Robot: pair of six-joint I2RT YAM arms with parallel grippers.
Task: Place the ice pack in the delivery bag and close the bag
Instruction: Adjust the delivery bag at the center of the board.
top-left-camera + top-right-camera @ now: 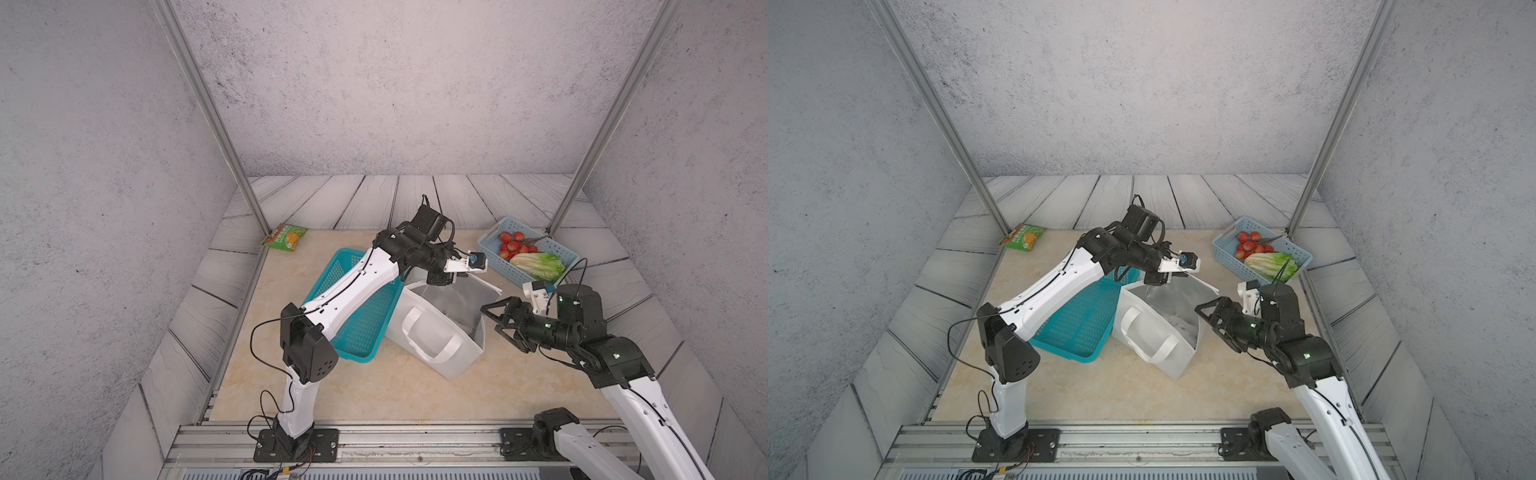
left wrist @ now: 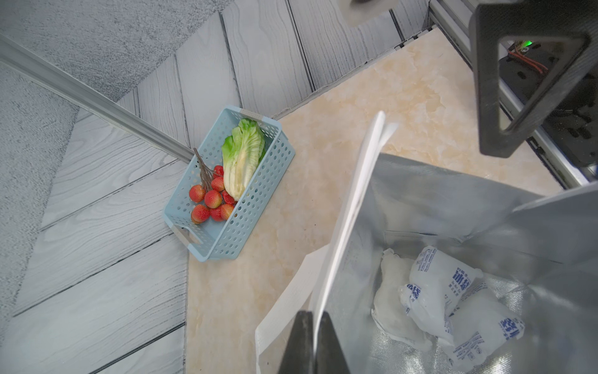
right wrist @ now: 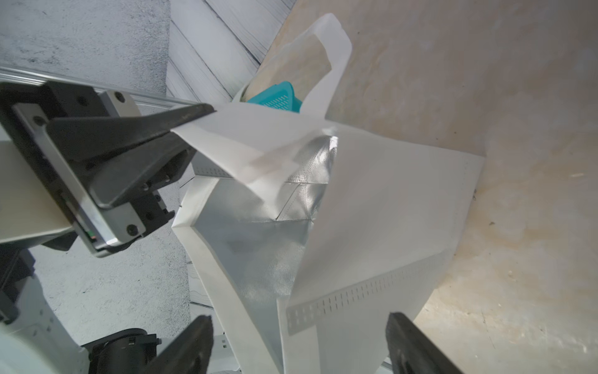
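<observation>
The delivery bag, white with silver foil lining, stands open in mid-table, leaning against the teal basket. Ice packs, clear pouches with blue print, lie on its bottom; a top view shows them as a pale patch. My left gripper is shut on the bag's far rim, pinching the white wall. My right gripper is open at the bag's right side. The bag's corner edge lies between its spread fingers, not gripped.
A teal mesh basket sits left of the bag, under my left arm. A pale blue basket with red fruit and lettuce stands at the back right. A green snack packet lies at the back left.
</observation>
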